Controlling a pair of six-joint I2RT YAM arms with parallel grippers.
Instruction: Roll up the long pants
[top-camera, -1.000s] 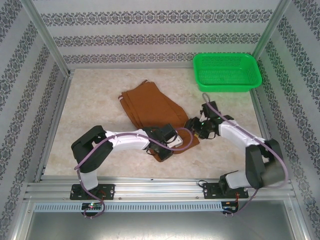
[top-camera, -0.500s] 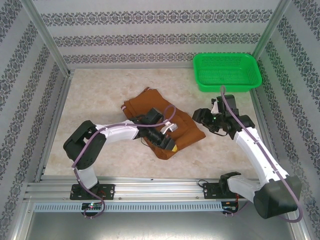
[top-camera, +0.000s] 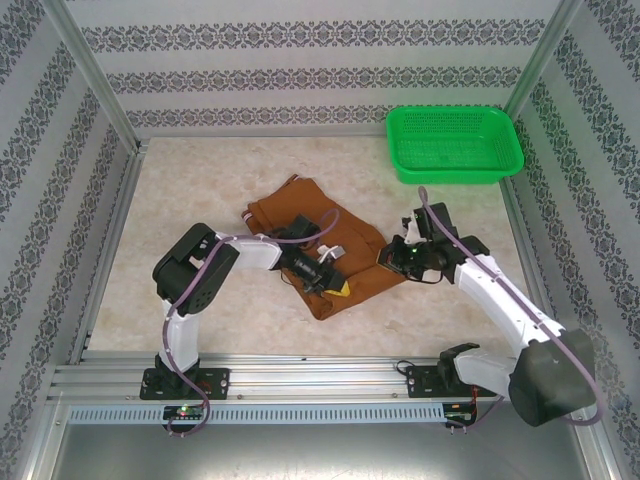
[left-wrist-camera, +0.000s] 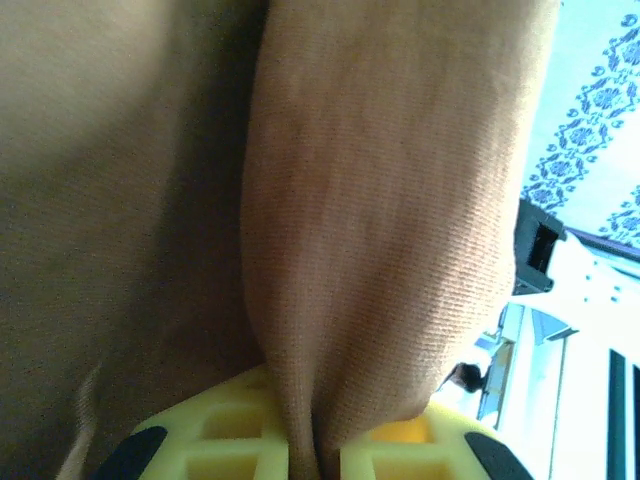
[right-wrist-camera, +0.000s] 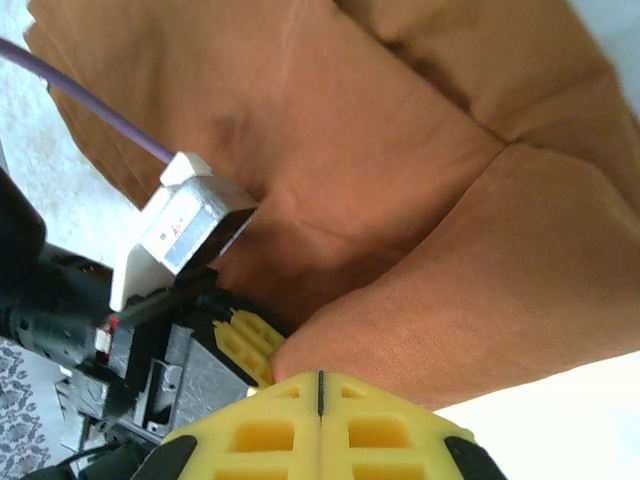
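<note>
One pair of trousers, the long pants (top-camera: 290, 215), lay bunched in rust-brown folds at the middle of the single pale table (top-camera: 180, 200), between the two arms. One green basket (top-camera: 455, 176) stood at the far right corner, well apart from the cloth.

The left gripper (top-camera: 325, 272) reached over the near part of the garment. In its wrist view, its two yellow pads (left-wrist-camera: 240, 445) were clamped on a raised fold of the long pants (left-wrist-camera: 380, 200), the cloth pinched in the seam between them.

The right gripper (top-camera: 392, 255) sat at the right edge of the garment. In its wrist view, its two yellow pads (right-wrist-camera: 270, 430) were pressed flush together, just beside the hem of the long pants (right-wrist-camera: 380, 150) and close to the left gripper (right-wrist-camera: 245, 345).
</note>
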